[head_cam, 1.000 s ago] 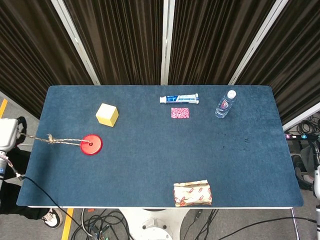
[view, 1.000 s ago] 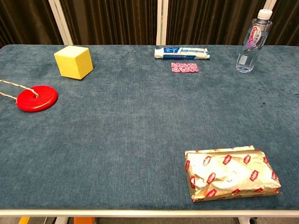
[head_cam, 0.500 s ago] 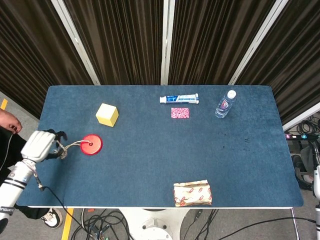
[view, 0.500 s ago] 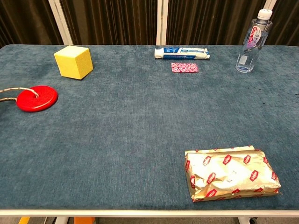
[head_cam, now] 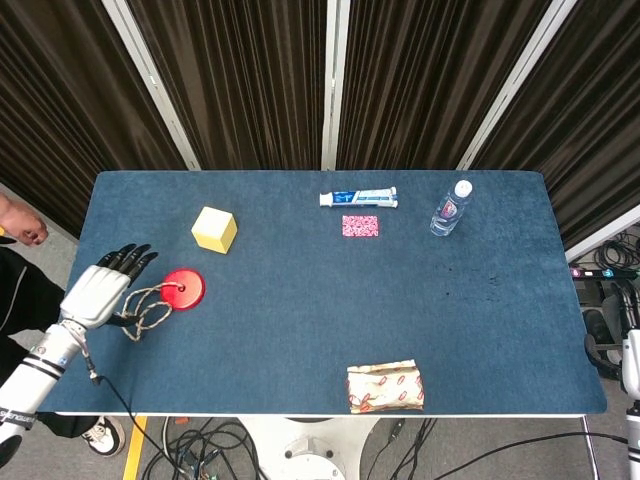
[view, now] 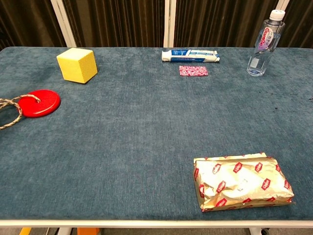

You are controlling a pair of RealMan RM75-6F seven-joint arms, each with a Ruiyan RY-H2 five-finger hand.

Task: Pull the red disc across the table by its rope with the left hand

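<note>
the red disc [head_cam: 183, 289] is seen flat on the blue table [head_cam: 300, 300] near the left edge, just near of the yellow cube [head_cam: 214, 229]. the rope [head_cam: 148, 305] is seen slack, looped in loose coils on the cloth to the left of the disc, one end tied at the disc's middle. in the chest view the disc [view: 38, 103] and a loop of rope [view: 11, 110] are shown at the left border, the cube [view: 77, 64] behind them. the left hand [head_cam: 102, 290] is seen at the left table edge, just beside the coils, fingers spread and pointing far; nothing is gripped by it, though whether the rope is touched under the palm cannot be told. the right hand is shown at the right edge of the head view. a toothpaste tube [head_cam: 358, 198] is laid at the far middle, a small pink packet [head_cam: 360, 226] just near of it, a water bottle [head_cam: 451, 208] stood upright to the right. a foil snack bag [head_cam: 385, 387] is laid at the near edge.
</note>
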